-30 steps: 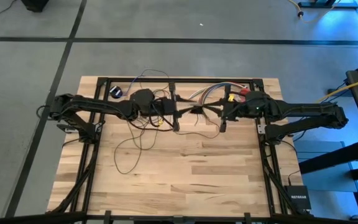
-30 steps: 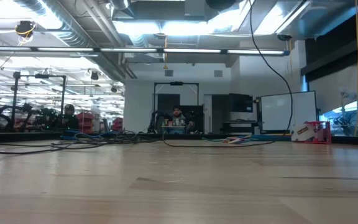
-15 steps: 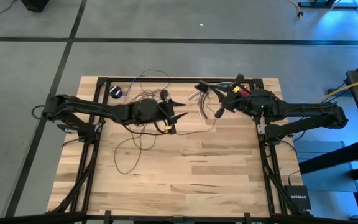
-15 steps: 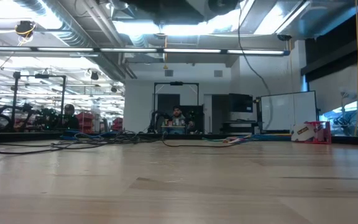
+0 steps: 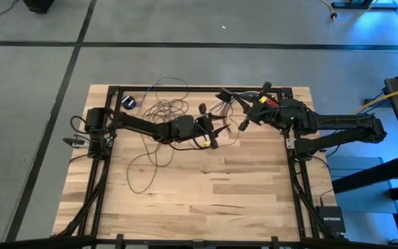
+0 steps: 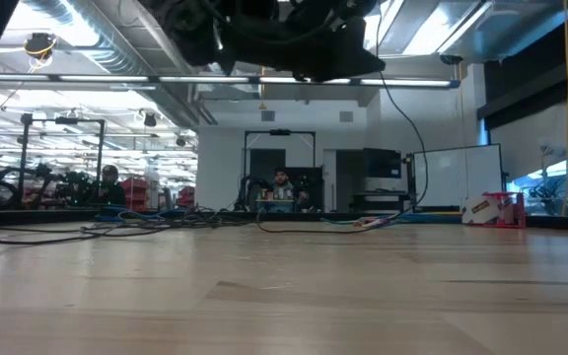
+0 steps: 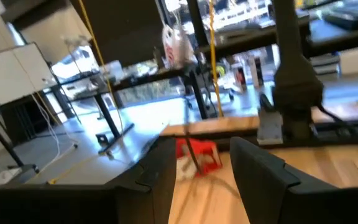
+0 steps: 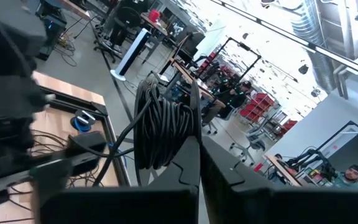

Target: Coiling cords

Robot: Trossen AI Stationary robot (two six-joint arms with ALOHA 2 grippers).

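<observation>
Near the counter's [image 5: 206, 194] far edge, the right hand [image 8: 194, 146] pinches a coiled bundle of the cords [image 8: 163, 127], thin and floppy, best gripped across gathered loops; left hand [image 5: 209, 131] spread.

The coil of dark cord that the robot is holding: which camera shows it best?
The right wrist view: the coil fills it, clamped in the right gripper. The high view shows mainly loose loops on the table; the low view, one hanging strand; the left wrist view, one too.
</observation>
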